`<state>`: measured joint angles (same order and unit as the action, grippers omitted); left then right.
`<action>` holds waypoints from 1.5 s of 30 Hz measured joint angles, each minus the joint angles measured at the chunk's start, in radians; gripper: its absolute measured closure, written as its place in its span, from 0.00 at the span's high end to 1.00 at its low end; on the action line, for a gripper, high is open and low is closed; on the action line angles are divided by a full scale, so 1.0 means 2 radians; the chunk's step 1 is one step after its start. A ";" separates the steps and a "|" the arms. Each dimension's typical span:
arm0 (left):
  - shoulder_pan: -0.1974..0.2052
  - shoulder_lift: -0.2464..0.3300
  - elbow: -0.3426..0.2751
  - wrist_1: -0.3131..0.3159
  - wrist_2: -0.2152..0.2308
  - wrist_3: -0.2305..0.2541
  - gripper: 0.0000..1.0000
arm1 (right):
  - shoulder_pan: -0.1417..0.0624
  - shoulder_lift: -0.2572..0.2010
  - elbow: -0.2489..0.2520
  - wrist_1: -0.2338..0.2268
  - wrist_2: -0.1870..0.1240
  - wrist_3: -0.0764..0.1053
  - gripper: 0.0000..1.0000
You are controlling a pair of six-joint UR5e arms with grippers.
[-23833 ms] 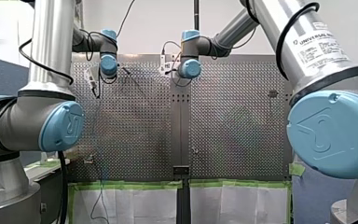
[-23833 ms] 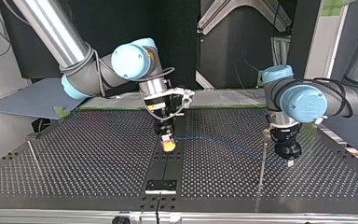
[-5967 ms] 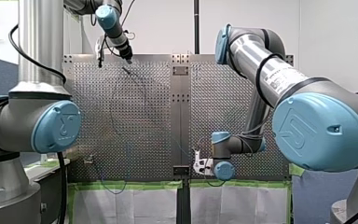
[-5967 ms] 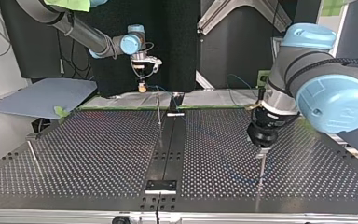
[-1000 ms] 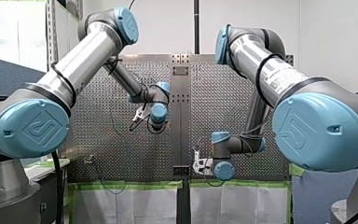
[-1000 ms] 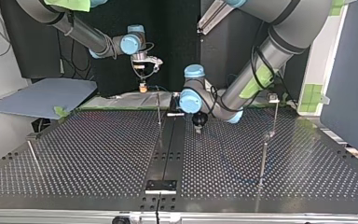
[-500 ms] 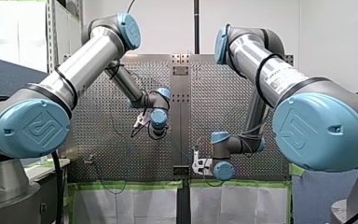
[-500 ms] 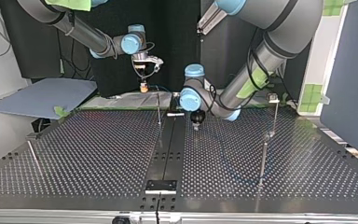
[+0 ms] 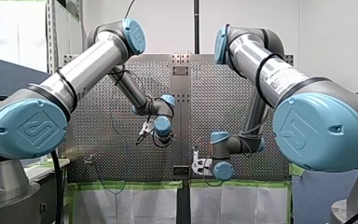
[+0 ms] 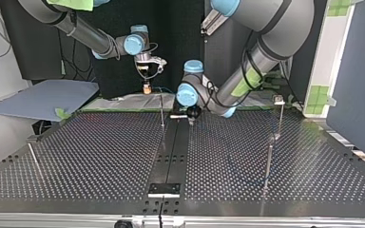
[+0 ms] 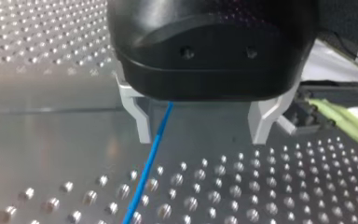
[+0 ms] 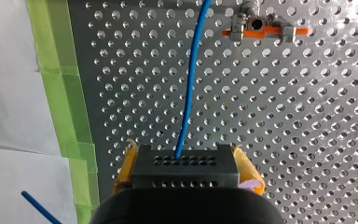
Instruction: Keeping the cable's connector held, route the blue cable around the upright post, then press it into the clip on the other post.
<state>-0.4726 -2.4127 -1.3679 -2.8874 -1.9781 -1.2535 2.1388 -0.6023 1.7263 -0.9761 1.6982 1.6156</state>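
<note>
Right tool point(image 12: 185, 159) clenched on the black block connector point(image 12: 185, 175), yellow pads point(image 12: 245, 164) either side of it. Blue cable point(image 12: 189, 93): thin, smooth, bright blue. It leaves the connector's front face and runs ahead of the tool over the perforated desk point(image 12: 307, 116) in a slight bend, passing just beside a small orange fitting point(image 12: 256, 31). Left tool point(image 11: 200, 135) released, pale fingers point(image 11: 139, 116) wide apart; the cable comes out from under its black body and runs between them, nearer one finger
</note>
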 joint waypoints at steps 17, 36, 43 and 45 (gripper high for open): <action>-0.022 -0.036 0.002 -0.020 0.008 0.013 1.00 | 0.000 0.000 0.000 -0.001 -0.001 0.000 0.00; -0.047 -0.050 0.003 -0.029 0.068 -0.006 1.00 | 0.000 0.000 0.000 -0.001 -0.001 0.000 0.00; -0.050 -0.049 0.003 -0.028 0.083 -0.025 1.00 | -0.001 0.000 0.000 0.000 -0.001 0.000 0.00; -0.051 -0.049 0.003 -0.027 0.083 -0.028 1.00 | -0.001 0.000 0.000 0.000 -0.001 0.000 0.00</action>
<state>-0.5742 -2.5114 -1.3618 -2.9417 -1.8123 -1.3092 2.1363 -0.6023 1.7259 -0.9763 1.6965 1.6156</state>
